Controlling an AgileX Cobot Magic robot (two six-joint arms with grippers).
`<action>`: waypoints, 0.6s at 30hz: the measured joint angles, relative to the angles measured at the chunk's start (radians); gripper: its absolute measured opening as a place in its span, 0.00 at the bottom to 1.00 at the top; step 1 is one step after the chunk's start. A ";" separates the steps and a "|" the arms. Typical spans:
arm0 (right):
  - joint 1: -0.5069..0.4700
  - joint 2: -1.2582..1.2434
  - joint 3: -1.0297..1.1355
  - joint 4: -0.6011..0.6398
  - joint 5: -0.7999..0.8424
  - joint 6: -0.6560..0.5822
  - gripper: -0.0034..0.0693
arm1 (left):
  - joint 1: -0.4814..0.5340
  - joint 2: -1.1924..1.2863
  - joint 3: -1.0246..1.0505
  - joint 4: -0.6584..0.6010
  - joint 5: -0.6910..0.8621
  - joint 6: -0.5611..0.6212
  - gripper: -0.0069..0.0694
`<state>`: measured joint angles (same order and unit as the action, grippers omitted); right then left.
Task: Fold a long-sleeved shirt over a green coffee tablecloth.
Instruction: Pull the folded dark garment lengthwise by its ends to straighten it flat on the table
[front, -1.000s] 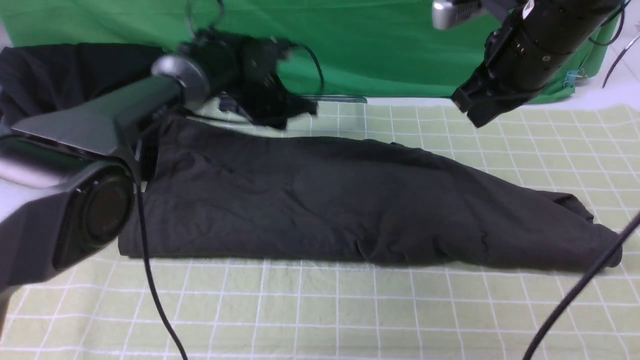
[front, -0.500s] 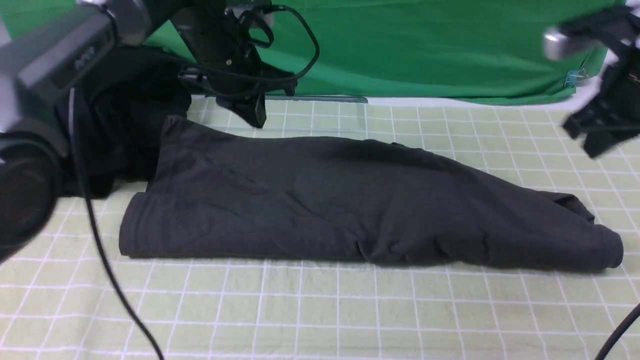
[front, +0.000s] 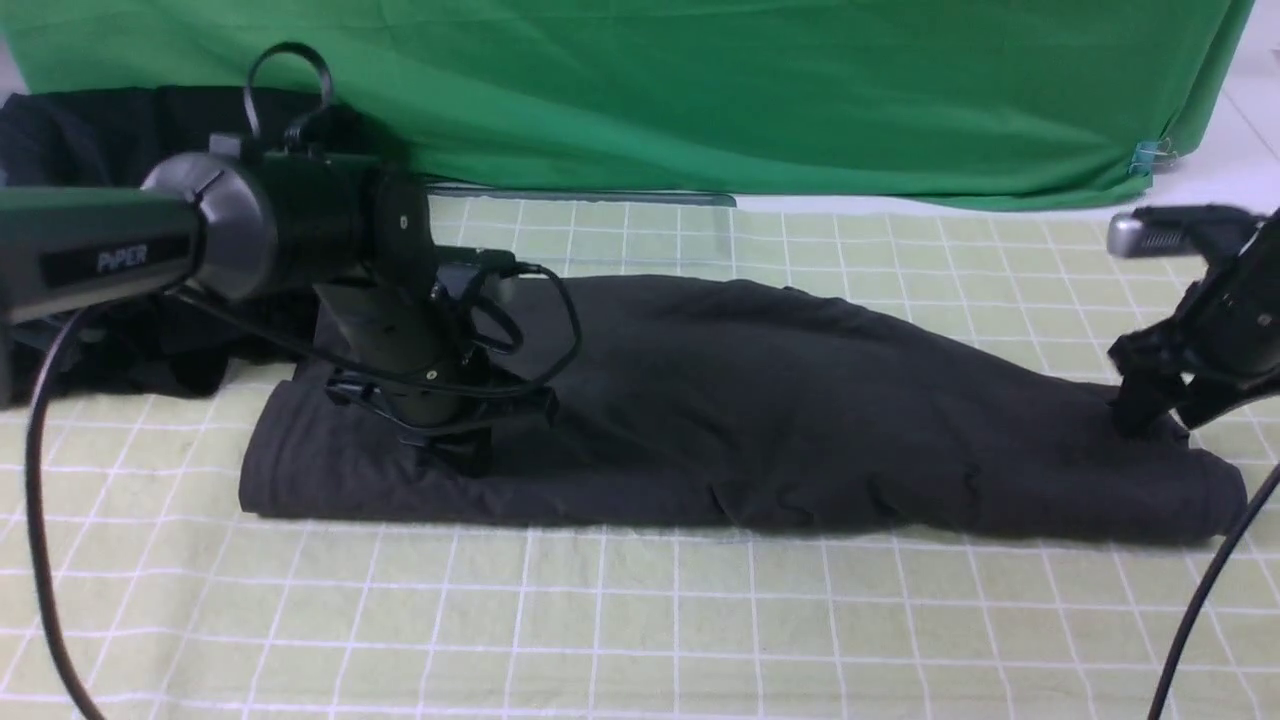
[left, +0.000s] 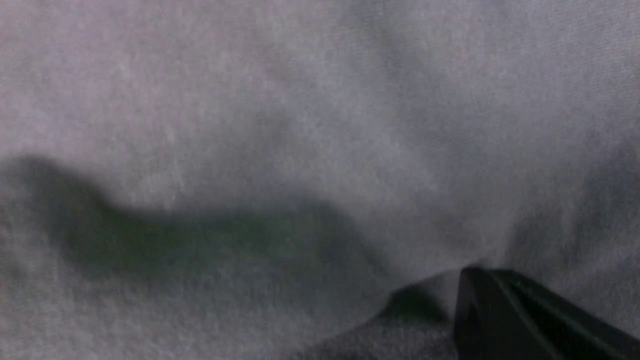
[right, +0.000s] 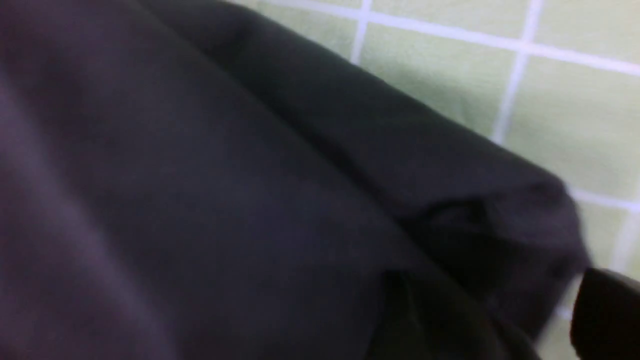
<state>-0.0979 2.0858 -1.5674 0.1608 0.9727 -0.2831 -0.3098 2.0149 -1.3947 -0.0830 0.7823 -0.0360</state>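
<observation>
Front view, shirt: the dark shirt (front: 750, 400) lies in a long, wide strip on the pale green cloth (front: 640, 620), with a few wrinkles.
Front view, left claw: the left claw (front: 465, 465) is pressed together and points down over the left part of the shirt. I cannot tell if it pinches any of it.
Front view, right claw: the right claw (front: 1150, 425) is spread, at the right end of the shirt, near the folded edge.
Front view, back: a deep green sheet (front: 760, 90) hangs behind the cloth, with a blue clip (front: 1143, 157) at its right corner. A black heap (front: 60, 150) sits at the left, behind the left arm (front: 110, 255).
Left wrist view: shirt fills it, with soft bumps and a dark fold. One claw tip shows.
Right wrist view: two claw tips are apart, by a curled shirt edge. White lines cross the cloth.
</observation>
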 joint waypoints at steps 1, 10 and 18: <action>0.001 0.017 0.000 0.005 -0.002 0.000 0.62 | 0.000 -0.006 0.012 0.000 -0.017 -0.010 0.09; 0.006 0.035 -0.009 0.007 -0.001 -0.016 0.11 | 0.000 -0.010 0.026 -0.001 -0.040 -0.016 0.09; 0.004 -0.046 -0.057 -0.014 0.042 -0.006 0.10 | 0.000 -0.011 0.026 -0.001 -0.038 -0.016 0.09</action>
<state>-0.0938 2.0398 -1.6248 0.1470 1.0149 -0.2887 -0.3098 2.0035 -1.3688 -0.0840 0.7444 -0.0520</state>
